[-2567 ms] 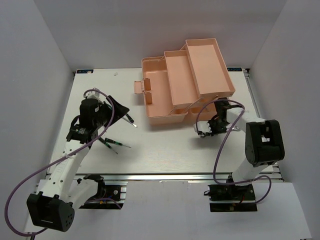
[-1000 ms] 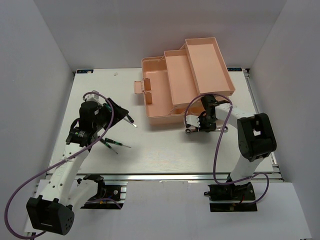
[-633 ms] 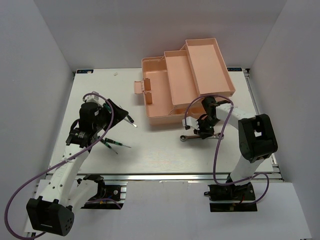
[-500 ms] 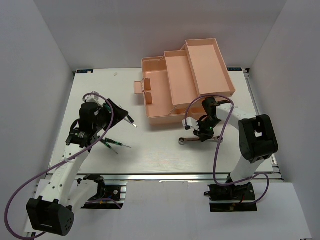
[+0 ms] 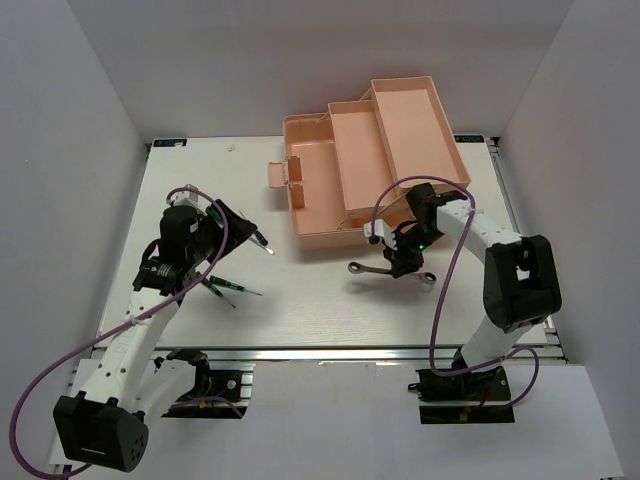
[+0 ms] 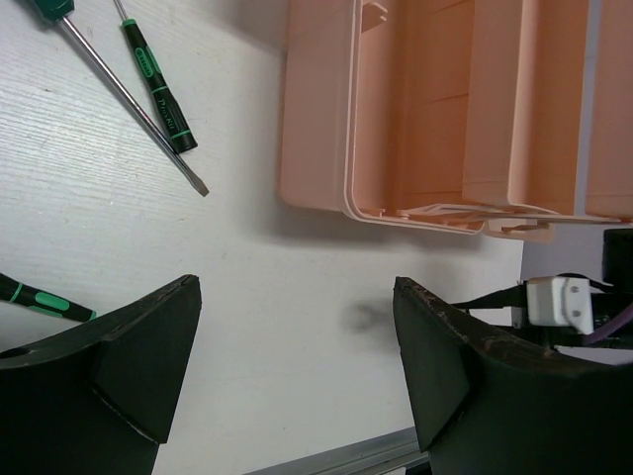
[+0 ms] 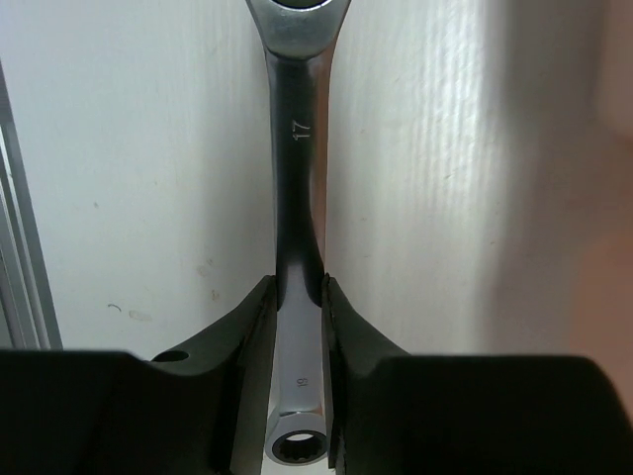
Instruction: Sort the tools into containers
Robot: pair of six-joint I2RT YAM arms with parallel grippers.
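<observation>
The salmon-pink toolbox (image 5: 340, 190) stands open at the back middle, its trays fanned out to the right. My right gripper (image 5: 398, 262) is shut on the silver wrench (image 5: 362, 269) and holds it just above the table, in front of the toolbox. In the right wrist view the wrench (image 7: 297, 168) runs straight out between the shut gripper (image 7: 299, 297). My left gripper (image 5: 240, 222) is open and empty over the left of the table. Screwdrivers with green-black handles lie beside it (image 5: 262, 240) and nearer me (image 5: 228, 288). In the left wrist view the gripper (image 6: 297, 366) is open, with two screwdrivers (image 6: 158, 84) at top left.
The toolbox fills the top right of the left wrist view, and a third screwdriver (image 6: 45, 299) lies at its left edge. White walls enclose the table on three sides. An aluminium rail (image 5: 330, 352) runs along the near edge.
My right gripper has carried the wrench leftward from beside the toolbox's right front corner and lifted it a little. The left arm has hardly moved.
</observation>
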